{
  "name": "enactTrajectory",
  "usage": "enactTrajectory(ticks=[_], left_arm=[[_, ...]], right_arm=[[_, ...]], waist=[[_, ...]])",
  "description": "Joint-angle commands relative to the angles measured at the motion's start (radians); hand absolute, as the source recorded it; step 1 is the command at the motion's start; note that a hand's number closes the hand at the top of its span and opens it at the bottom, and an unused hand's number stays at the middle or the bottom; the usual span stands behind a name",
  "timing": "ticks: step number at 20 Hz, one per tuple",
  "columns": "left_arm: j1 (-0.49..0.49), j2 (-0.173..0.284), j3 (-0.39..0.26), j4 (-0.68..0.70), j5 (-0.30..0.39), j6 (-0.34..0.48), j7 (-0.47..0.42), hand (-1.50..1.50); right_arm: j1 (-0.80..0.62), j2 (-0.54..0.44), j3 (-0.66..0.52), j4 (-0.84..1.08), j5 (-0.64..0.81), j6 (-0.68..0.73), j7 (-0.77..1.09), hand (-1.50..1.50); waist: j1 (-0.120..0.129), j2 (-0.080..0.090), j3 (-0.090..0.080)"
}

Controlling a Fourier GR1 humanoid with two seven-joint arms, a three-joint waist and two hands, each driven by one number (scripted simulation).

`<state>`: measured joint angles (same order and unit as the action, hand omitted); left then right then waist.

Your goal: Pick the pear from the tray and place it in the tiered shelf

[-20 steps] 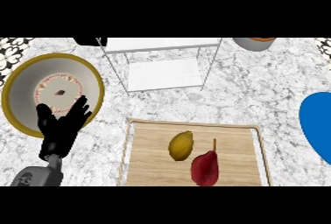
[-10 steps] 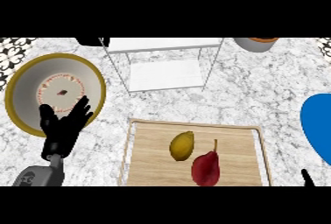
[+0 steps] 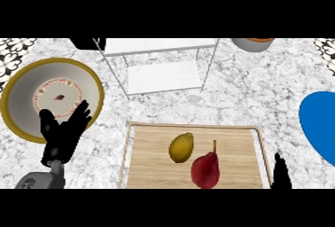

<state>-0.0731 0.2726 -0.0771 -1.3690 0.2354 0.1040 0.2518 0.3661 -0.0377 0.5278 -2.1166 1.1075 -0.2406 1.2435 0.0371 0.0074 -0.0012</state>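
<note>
Here the pear [image 3: 206, 170], dark red with a thin stem pointing up in the view, lies on the wooden tray [image 3: 152, 177], and nothing holds it yet, so the step in hand seems to be the reach and the grasp. To do it well, I think the right hand [image 3: 281, 173] should come in from the right side, go over the raised rim of the tray, and close around the wide lower body of the pear, not around the stem. Just to the left of the pear, almost touching it, lies a yellow lemon [image 3: 181, 147], so the fingers should approach from the side away from it, otherwise it may be pushed. Of the right hand only a dark tip shows at the lower edge, right of the tray, near the pear but apart from it; I cannot tell if it is open or closed. The left hand [image 3: 63, 133] rests open, fingers up, over the rim of the plate [image 3: 20, 95] at the left, well apart from the pear. The white shelf [image 3: 160, 60] stands above the tray in the view.
</note>
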Motion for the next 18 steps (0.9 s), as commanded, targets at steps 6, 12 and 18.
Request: enactTrajectory(ticks=[6,12,18], left_arm=[[0.055,0.002,0.003,-0.004,-0.003,-0.009,-0.005,0.00],[0.034,0.004,0.029,0.032,0.015,-0.021,-0.006,0.00],[0.002,0.021,0.060,0.063,0.022,-0.030,-0.002,0.00]], right_arm=[[-0.166,0.037,0.004,0.146,0.021,0.027,0.244,-1.50],[-0.149,0.037,-0.008,0.198,0.035,0.037,0.244,-1.50],[-0.190,0.037,-0.009,0.301,0.065,-0.009,0.244,-1.50]], waist=[[-0.014,0.000,-0.001],[-0.033,0.001,-0.002],[-0.036,0.001,-0.002]])
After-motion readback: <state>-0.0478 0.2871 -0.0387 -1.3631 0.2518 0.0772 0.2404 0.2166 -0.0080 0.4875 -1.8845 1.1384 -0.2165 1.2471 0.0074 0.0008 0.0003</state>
